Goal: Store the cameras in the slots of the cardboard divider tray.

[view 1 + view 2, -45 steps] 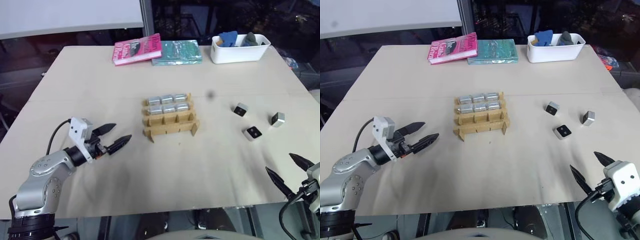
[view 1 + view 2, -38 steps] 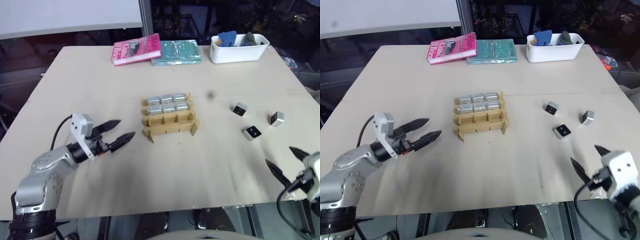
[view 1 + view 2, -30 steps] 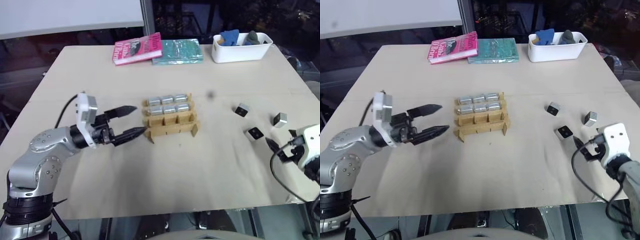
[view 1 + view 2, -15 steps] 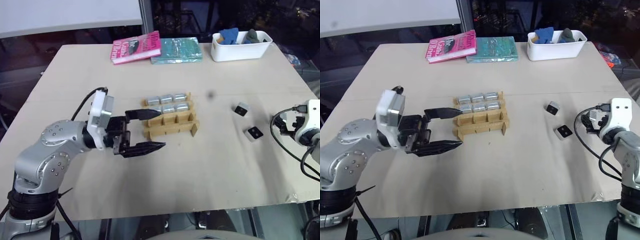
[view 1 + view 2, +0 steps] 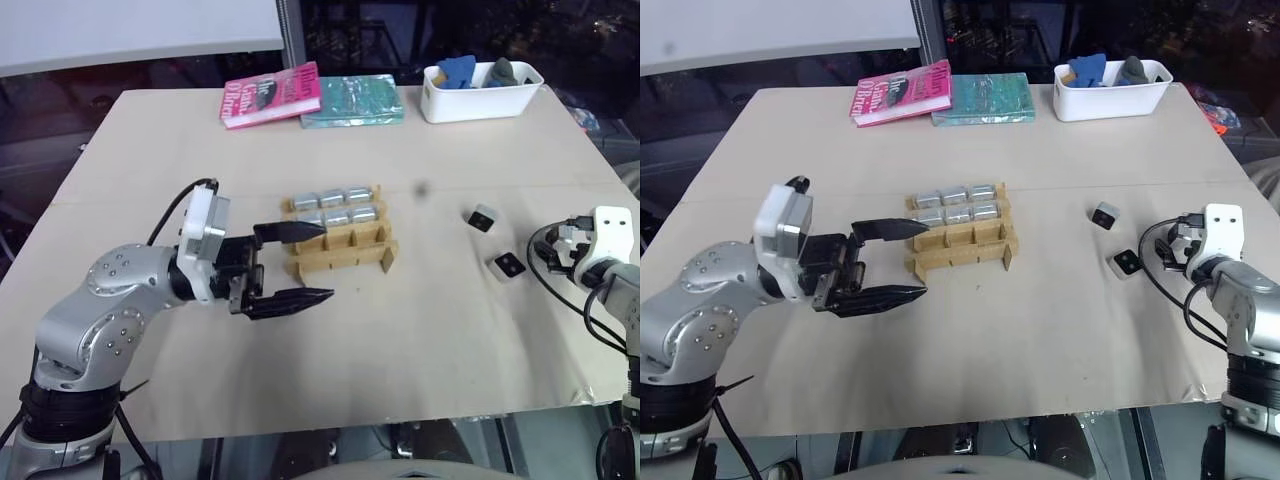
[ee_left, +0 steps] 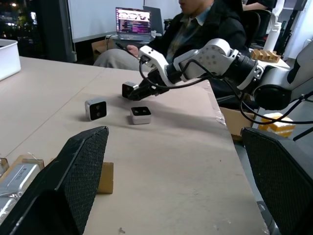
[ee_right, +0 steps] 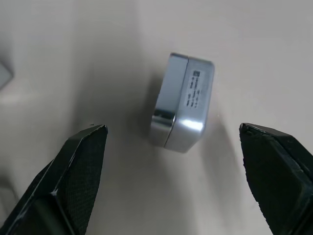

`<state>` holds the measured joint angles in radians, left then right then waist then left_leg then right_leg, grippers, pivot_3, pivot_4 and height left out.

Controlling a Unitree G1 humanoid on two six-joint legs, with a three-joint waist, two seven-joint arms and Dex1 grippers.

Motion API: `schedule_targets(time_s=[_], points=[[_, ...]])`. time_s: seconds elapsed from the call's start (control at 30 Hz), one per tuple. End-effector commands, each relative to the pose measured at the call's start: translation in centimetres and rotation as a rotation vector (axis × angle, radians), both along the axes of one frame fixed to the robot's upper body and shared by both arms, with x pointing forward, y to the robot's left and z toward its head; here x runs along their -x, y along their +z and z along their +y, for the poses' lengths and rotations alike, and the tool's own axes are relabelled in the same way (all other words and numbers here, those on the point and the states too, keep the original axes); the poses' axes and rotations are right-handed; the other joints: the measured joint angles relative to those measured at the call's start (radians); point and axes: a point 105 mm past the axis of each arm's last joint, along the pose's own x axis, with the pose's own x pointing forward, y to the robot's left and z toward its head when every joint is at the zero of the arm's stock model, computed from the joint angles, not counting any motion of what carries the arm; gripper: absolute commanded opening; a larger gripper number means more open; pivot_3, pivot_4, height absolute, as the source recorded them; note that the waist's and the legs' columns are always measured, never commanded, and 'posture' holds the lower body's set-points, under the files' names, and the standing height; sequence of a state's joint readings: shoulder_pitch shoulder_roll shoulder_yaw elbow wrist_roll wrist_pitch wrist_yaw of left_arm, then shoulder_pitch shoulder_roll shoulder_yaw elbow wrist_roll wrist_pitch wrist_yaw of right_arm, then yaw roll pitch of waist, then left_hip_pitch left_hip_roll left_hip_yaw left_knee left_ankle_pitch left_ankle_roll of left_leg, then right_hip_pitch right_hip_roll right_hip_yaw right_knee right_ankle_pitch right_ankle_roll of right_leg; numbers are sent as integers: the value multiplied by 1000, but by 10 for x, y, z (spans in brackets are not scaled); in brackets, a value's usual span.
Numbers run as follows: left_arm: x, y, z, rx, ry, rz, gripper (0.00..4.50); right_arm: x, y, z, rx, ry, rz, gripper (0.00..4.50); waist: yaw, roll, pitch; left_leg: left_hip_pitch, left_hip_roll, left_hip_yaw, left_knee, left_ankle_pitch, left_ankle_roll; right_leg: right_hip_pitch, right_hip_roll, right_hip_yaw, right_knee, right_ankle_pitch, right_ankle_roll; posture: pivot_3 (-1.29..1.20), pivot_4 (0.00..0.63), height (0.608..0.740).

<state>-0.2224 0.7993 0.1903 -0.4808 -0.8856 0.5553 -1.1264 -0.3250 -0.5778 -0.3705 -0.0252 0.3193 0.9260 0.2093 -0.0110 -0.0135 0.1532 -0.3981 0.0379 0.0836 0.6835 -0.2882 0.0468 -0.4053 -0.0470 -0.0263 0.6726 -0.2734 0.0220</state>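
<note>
The cardboard divider tray (image 5: 341,261) lies mid-table. Its two back rows hold silver-grey cameras (image 5: 338,206); the front slots stand empty. My left gripper (image 5: 328,262) hovers open at the tray's front left corner, pointing right, nothing between its fingers. Two loose cameras (image 5: 483,218) (image 5: 508,265) lie on the right. A third camera (image 7: 185,108) lies on the table between the spread fingers of my open right gripper (image 7: 171,128), with a gap on each side. From the left wrist view, the right gripper (image 6: 138,91) reaches down around that camera (image 6: 129,90).
At the table's back edge lie a pink book (image 5: 273,96), a teal book (image 5: 353,102) and a white bin (image 5: 483,92) holding blue and grey items. A seated person (image 6: 205,24) with a laptop shows beyond the table's right side.
My left arm swung up and right to the tray, then held still. My right arm went from the front edge forward to the far-right camera and now straddles it.
</note>
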Motion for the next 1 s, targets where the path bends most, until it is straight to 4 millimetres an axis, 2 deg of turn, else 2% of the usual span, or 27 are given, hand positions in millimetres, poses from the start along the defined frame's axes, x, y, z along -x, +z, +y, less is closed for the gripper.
schedule_targets(time_s=[0.03,0.1,0.17,0.3,0.4,0.47,0.5,0.57,0.7,0.77,0.87,1.0], points=[[5,8,-1,5,-5,-55,4500,-5,17,-5,29,-11,-68,2563,0,0,0,0,0,0,0,0,0,0,0,0,0,0,0,0,150,740],[4,8,0,4,-2,-55,4500,-7,18,-5,36,-13,-78,1585,1,0,0,0,0,0,0,0,0,0,0,0,0,0,0,0,150,740],[4,7,0,3,1,-56,4500,-8,19,-5,39,-10,-84,870,0,0,0,0,0,0,0,0,0,0,0,0,0,0,0,0,150,740],[0,8,0,10,12,-57,4500,-6,23,-4,69,7,-91,755,0,0,0,0,0,0,0,0,0,0,0,0,0,0,0,0,150,740],[-11,8,-3,34,77,-48,4500,2,41,3,99,73,-149,755,5,0,0,0,0,0,0,0,0,0,0,0,0,0,0,0,150,740],[-18,10,-8,67,113,-38,4500,11,62,28,54,226,-243,755,6,1,0,-1,0,0,0,0,0,0,0,0,0,0,0,0,150,740],[-19,12,-13,83,102,-31,4500,24,77,55,2,376,-301,755,6,1,0,-1,0,0,0,0,0,0,0,0,0,0,0,0,150,740],[-21,13,-19,97,78,-18,4500,46,93,92,-46,585,-355,755,7,1,1,-1,0,-1,0,0,0,0,0,0,0,0,0,0,150,740],[-24,18,-34,130,-6,9,4500,88,113,166,-137,957,-430,755,1,0,0,0,1,-2,0,0,0,0,0,-1,0,0,0,0,150,740],[-26,22,-41,147,-49,23,4500,101,119,193,-154,1100,-466,755,1,0,1,1,1,-2,1,0,0,1,0,-1,1,0,1,0,150,740],[-28,28,-48,162,-96,41,4500,109,125,208,-138,1204,-498,755,1,0,1,0,0,-2,3,0,0,1,1,-1,1,0,1,0,150,740],[-30,35,-51,171,-146,58,4500,111,128,215,-61,1261,-509,755,5,-1,1,0,0,-3,3,0,0,1,1,-1,1,0,1,0,150,740]])
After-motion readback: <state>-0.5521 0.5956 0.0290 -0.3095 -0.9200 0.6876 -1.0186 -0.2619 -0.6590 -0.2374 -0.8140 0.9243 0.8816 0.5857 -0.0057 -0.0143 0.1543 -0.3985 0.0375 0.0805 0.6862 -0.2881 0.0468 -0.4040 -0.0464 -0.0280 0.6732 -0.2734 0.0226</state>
